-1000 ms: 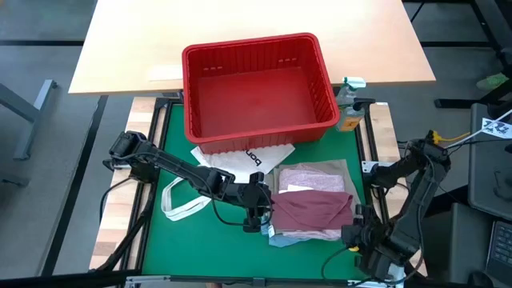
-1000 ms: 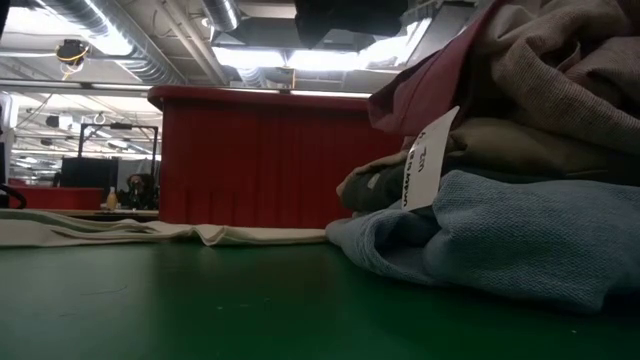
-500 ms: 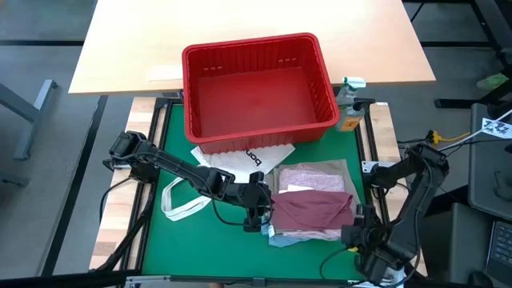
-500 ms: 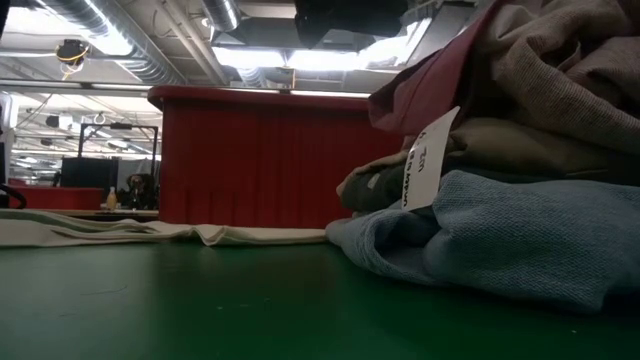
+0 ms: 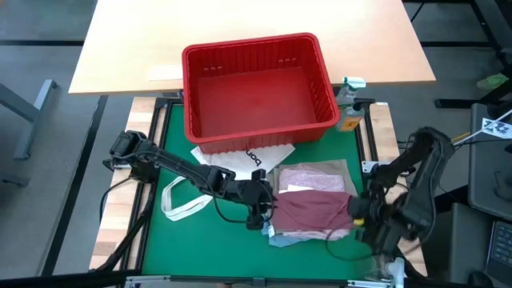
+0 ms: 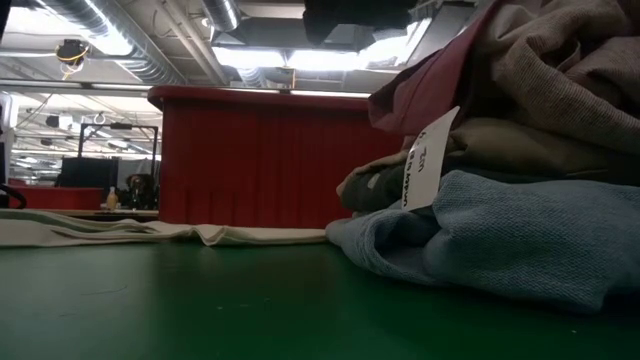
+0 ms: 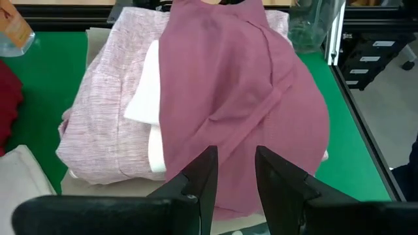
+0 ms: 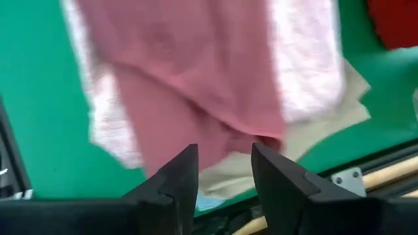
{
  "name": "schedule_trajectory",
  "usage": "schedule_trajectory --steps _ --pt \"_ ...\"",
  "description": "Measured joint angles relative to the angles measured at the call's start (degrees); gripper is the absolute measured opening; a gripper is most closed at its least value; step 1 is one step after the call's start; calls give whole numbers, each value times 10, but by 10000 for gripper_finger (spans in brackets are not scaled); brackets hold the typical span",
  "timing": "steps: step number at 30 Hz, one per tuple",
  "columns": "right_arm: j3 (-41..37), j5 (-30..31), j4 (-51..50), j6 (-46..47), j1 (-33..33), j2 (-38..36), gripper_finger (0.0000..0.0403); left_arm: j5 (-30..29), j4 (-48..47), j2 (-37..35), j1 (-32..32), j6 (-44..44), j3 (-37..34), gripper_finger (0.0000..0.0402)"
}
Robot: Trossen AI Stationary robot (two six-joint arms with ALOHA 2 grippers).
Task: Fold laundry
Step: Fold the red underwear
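Left gripper (image 5: 258, 210), fingers apart and empty, sits mid-frame at the maroon garment (image 5: 312, 210), likely to pinch its edge; right gripper (image 5: 376, 228), jaws apart, rises at lower right

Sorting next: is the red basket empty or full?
Empty: the high view shows the basket's bare red floor, no laundry inside.

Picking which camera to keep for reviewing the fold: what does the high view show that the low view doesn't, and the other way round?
Only the high view shows the left gripper and right gripper flanking the pile, the white tote bag, the mottled pink garment and the red basket's inside. Only the low view shows a lettered tag sticking out of the pile and the room behind. Both show the basket, the maroon garment on top and light blue cloth underneath.
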Motion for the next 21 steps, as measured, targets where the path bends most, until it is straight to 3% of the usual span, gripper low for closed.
schedule_trajectory --steps 4,12,17,21 --pt "-59 1 -2 39 -19 -82 143 0 0 0 5 1 0 98" --pt "-210 -13 40 268 -20 -253 143 -1 0 0 12 1 0 98" --pt "-280 -9 143 285 -20 -318 143 -1 0 0 12 1 0 98" --pt "-317 -12 161 285 -20 -328 143 0 0 0 12 1 0 98"
